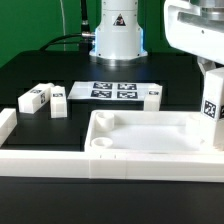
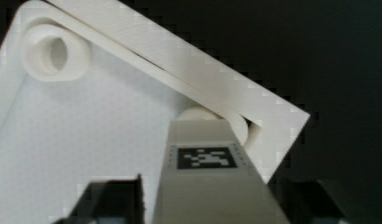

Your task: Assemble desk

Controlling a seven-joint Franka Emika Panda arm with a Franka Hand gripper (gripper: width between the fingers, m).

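The white desk top (image 1: 150,135) lies rim-up at the front, with a round socket (image 1: 103,143) showing in its near corner on the exterior view's left. One tagged leg (image 1: 212,108) stands upright at the top's corner on the exterior view's right, under my gripper (image 1: 210,80). In the wrist view that leg (image 2: 214,165) runs between my fingers (image 2: 117,200) down to a corner of the desk top (image 2: 81,140). My gripper (image 2: 214,208) is closed on the leg. Another socket (image 2: 55,55) is visible farther along.
Three loose legs lie on the black table: two (image 1: 35,97) (image 1: 58,101) at the exterior view's left, one (image 1: 150,95) by the marker board (image 1: 110,90). White border rails (image 1: 8,122) (image 1: 50,160) run along the left and front. The robot base (image 1: 118,35) stands behind.
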